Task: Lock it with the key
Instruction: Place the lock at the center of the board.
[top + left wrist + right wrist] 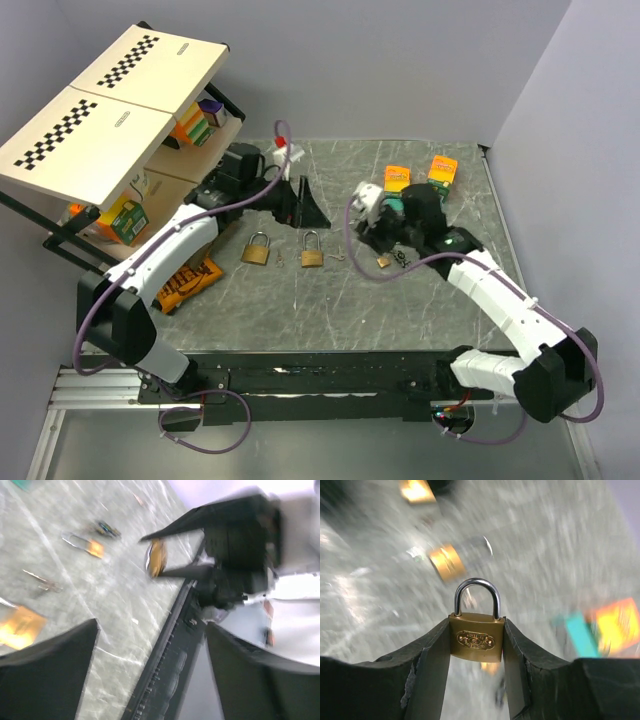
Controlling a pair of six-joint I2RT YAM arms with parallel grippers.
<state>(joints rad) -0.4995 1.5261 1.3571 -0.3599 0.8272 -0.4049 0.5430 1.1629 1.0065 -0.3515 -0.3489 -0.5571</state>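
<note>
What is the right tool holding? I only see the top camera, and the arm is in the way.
Observer: The right tool pinches a small brass padlock by its two narrow sides.
Operator: Is its loop open?
Observer: It looks shut. In the right wrist view, both ends of the loop go down into the body.
Operator: And the left tool, is something in it?
Observer: No. In the left wrist view the left tool is open, and nothing sits between its fingers.
</note>
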